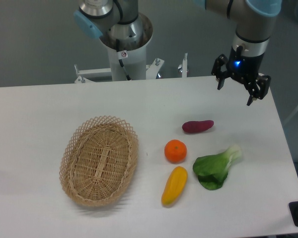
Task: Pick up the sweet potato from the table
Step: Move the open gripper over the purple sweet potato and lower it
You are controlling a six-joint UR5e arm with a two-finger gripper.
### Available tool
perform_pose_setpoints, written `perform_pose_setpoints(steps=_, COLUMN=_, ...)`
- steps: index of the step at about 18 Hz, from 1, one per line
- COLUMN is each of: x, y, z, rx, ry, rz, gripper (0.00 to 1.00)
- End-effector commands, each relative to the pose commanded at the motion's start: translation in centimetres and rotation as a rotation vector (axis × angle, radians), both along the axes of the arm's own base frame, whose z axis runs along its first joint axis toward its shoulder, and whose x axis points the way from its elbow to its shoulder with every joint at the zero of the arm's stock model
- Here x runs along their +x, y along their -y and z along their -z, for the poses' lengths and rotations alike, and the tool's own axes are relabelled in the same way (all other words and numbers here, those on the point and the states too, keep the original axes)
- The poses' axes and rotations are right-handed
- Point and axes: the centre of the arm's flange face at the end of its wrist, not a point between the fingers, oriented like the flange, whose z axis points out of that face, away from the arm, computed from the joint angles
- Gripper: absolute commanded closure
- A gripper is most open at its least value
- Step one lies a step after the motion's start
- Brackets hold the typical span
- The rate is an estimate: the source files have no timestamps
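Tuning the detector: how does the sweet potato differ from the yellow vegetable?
The sweet potato is dark purple-red; the yellow vegetable is yellow-orange. The sweet potato looks smaller and lies nearly crosswise; the yellow vegetable lies more lengthwise, toward the front edge. Both are oblong and lie on the table near the orange.

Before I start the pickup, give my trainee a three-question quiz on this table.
1. True or false: the sweet potato lies inside the basket.
2. Which item lies nearest the sweet potato? A) orange B) basket C) yellow vegetable
3. Fill in: the gripper hangs above the table with its fingers ____.

Key: 1 false, it lies on the table, right of the basket. 2 A. 3 open, holding nothing.
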Motion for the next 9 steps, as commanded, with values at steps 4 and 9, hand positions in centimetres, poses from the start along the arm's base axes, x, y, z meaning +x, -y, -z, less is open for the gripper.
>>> perform_pose_setpoints(steps=4, x=0.4, y=-0.3, z=0.6, rx=-0.001, ry=0.004, rz=0.003, gripper=0.0)
perform_pose_setpoints(steps=9, x=1.0, y=-0.2, z=2.1, rx=-0.002, ry=0.01, rz=0.002, gripper=0.0)
